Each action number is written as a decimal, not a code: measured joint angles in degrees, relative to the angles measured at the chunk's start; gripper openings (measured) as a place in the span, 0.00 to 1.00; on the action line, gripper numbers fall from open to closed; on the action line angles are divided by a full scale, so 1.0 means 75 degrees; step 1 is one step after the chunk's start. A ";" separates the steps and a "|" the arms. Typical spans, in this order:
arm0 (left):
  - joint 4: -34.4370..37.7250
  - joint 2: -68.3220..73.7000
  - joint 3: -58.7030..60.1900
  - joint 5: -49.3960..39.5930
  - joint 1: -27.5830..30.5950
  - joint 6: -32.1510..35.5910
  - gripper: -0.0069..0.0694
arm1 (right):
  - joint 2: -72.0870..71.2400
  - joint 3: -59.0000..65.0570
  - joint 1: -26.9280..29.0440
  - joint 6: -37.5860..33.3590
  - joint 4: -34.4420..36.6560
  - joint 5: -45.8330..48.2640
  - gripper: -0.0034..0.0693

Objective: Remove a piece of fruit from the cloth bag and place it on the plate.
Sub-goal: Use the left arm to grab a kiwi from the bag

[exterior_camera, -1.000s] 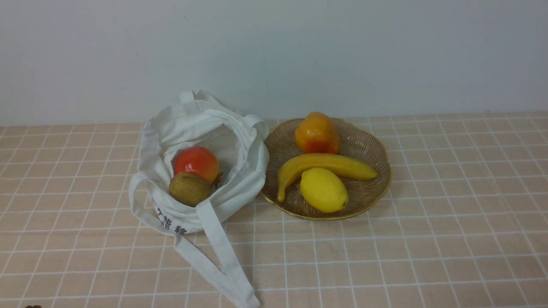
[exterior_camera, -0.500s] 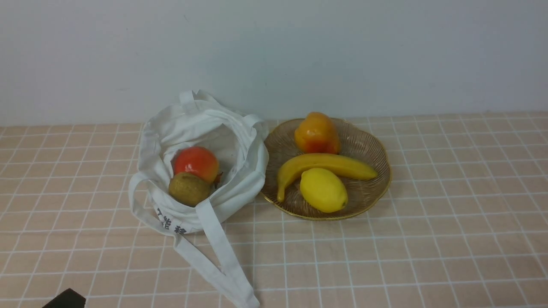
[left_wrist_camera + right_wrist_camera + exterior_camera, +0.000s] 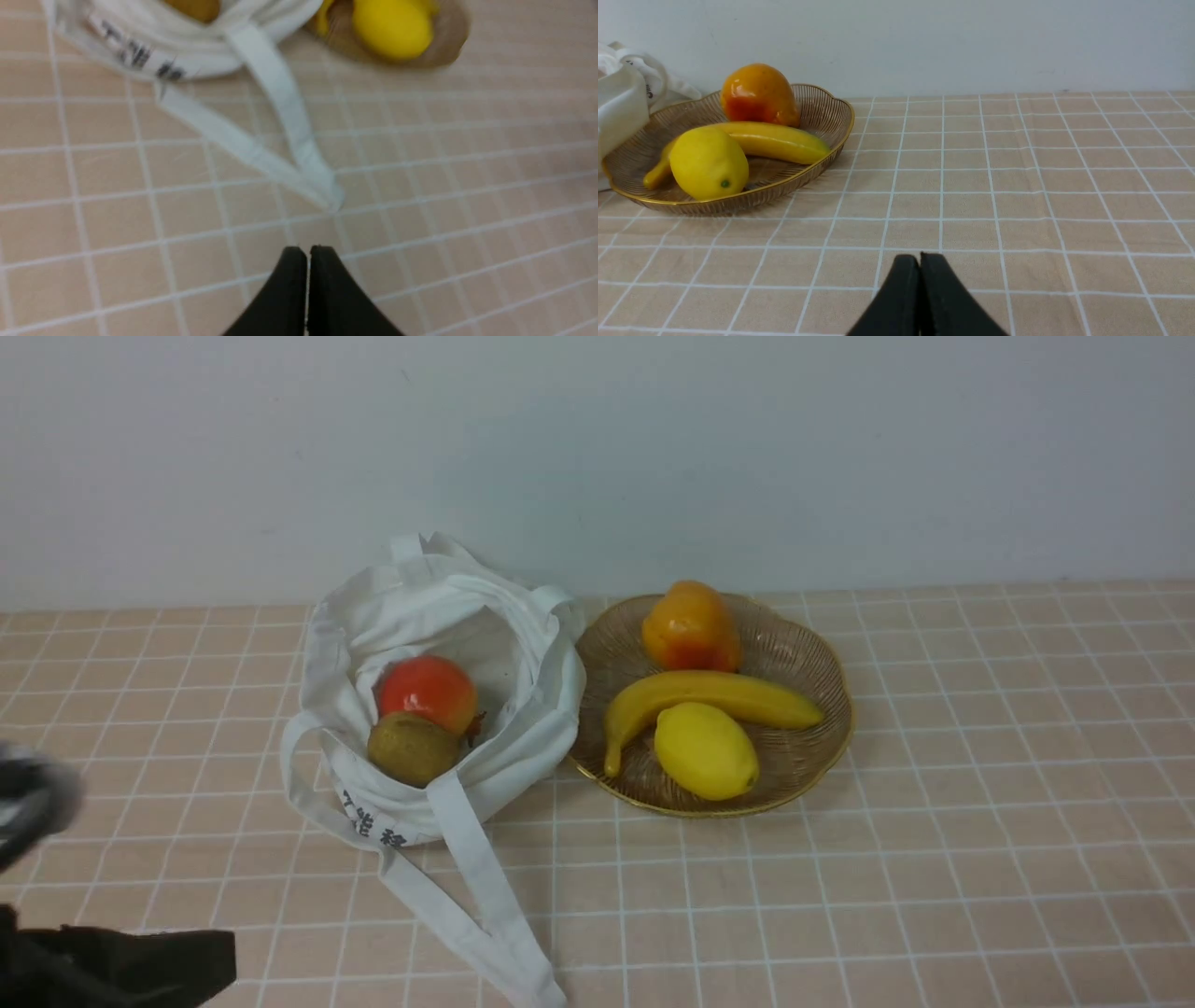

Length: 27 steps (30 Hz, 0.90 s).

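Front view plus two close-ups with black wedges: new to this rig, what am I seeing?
A two-armed robot at a checked table. The wide picture looks forward from between its arms; each close-up comes from a camera on one wrist. The black wedges are the left pincer and right pincer, both shut, holding nothing. On the table: a cloth bag with a kiwi and a red-orange fruit inside, beside a wire plate carrying a banana, a lemon and an orange fruit.
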<state>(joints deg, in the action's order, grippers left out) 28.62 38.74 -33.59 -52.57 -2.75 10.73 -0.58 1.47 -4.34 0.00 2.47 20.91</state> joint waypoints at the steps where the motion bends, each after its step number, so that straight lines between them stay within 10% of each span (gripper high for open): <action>1: -0.0437 0.0613 -0.0355 -0.0287 0.0000 0.0046 0.08 | 0.0000 0.0000 0.0000 0.0000 0.0000 0.0000 0.03; 14: -0.1298 0.5555 -0.3890 -0.0586 -0.0442 0.0063 0.19 | 0.0000 0.0000 0.0000 0.0000 0.0000 0.0000 0.03; 27: -0.2413 0.8341 -0.5839 0.0185 -0.1386 -0.0015 0.76 | 0.0000 0.0000 0.0000 0.0000 0.0000 0.0000 0.03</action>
<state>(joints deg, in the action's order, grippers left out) 10.52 101.30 -77.38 -51.18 -13.14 10.61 -0.58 1.47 -4.34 0.00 2.47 20.91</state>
